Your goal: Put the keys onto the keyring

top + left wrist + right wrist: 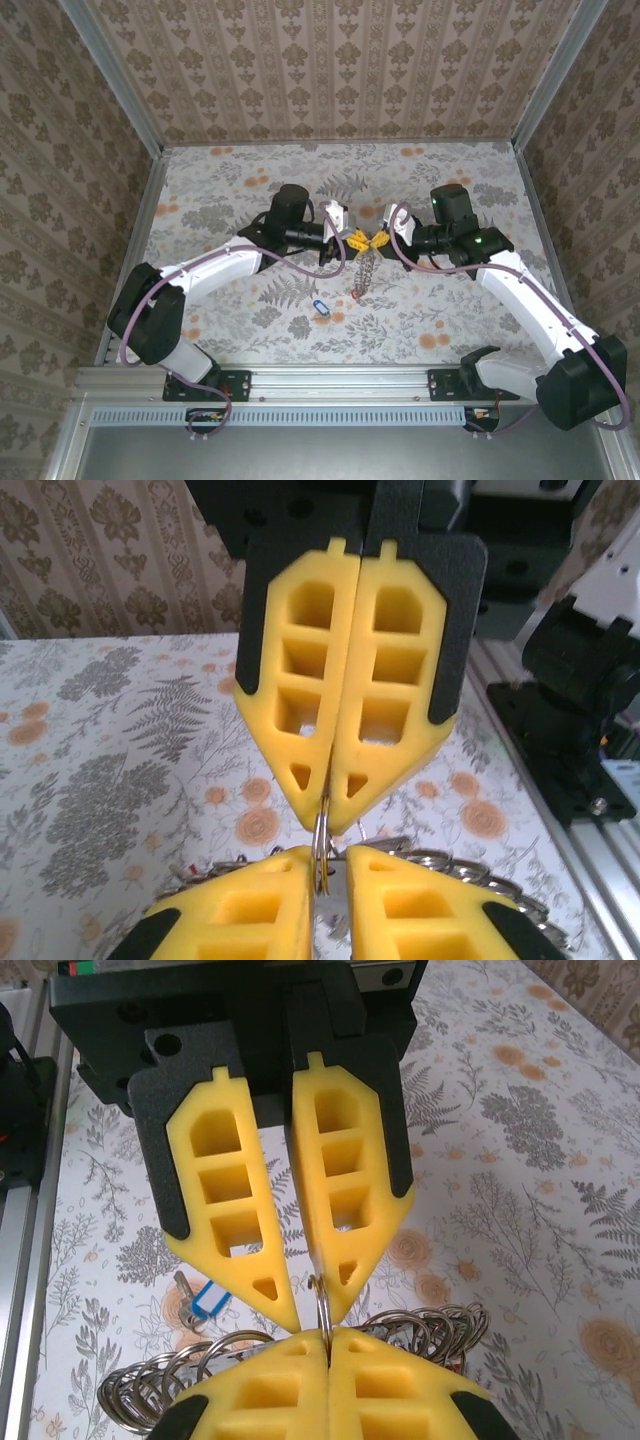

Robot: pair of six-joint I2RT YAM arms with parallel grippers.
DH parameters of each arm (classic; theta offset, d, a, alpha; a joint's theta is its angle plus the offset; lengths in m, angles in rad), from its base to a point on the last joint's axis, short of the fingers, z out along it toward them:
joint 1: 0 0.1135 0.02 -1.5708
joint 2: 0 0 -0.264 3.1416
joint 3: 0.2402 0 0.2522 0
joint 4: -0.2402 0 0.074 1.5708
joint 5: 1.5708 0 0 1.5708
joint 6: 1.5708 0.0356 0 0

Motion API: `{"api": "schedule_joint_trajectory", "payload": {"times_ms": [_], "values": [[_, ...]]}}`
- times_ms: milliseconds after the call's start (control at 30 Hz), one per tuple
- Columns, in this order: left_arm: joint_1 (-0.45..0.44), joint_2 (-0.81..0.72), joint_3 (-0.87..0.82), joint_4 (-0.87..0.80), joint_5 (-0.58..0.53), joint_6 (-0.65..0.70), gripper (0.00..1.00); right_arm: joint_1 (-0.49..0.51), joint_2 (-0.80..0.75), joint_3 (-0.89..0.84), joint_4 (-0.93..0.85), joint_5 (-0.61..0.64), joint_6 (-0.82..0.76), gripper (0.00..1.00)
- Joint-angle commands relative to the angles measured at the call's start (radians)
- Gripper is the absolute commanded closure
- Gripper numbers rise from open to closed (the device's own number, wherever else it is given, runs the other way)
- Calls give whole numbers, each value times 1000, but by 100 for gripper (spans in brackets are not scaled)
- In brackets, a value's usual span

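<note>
The keyring (363, 272), a chain-like bunch of grey metal rings, hangs between the two grippers above the middle of the table. My right gripper (327, 1335) is shut on one thin ring at the top of the bunch. My left gripper (330, 852) faces it tip to tip. Its yellow fingers stand slightly apart, and the thin ring rests against one finger. More rings of the keyring (430, 1328) spread out below the fingers. One of the keys (320, 306), with a blue tag, lies loose on the table nearer the arms' bases and is seen as the blue key (208, 1300) in the right wrist view.
The floral table (240, 190) is walled by patterned panels at the back and sides. A metal rail (340, 380) runs along the near edge by the arm bases. The right arm's base (570, 730) stands close on the right in the left wrist view.
</note>
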Motion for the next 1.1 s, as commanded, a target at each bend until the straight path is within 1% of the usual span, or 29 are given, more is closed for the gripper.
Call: {"api": "schedule_joint_trajectory", "payload": {"times_ms": [0, 133, 467, 533, 633, 833, 933, 1067], "values": [[-26, -3, 62, -191, -83, 140, 83, 26, -1, 79, -106, 57, -57, 100], [-34, -2, 64, -195, -101, 148, 83, 50, 5, 110, -167, 116, -81, 100], [-48, -13, 49, -81, -98, 80, 80, 109, 36, 186, -270, 208, -109, 100], [-50, -14, 45, -71, -97, 76, 81, 116, 39, 194, -279, 217, -112, 100], [-50, -16, 38, -61, -99, 73, 85, 124, 43, 205, -290, 222, -113, 100], [-53, -15, 41, -55, -101, 72, 86, 141, 68, 234, -338, 241, -123, 100], [-53, -10, 41, -50, -100, 69, 84, 147, 73, 241, -346, 252, -123, 100], [-54, -10, 43, -48, -102, 69, 85, 150, 72, 244, -348, 258, -122, 100]]}}
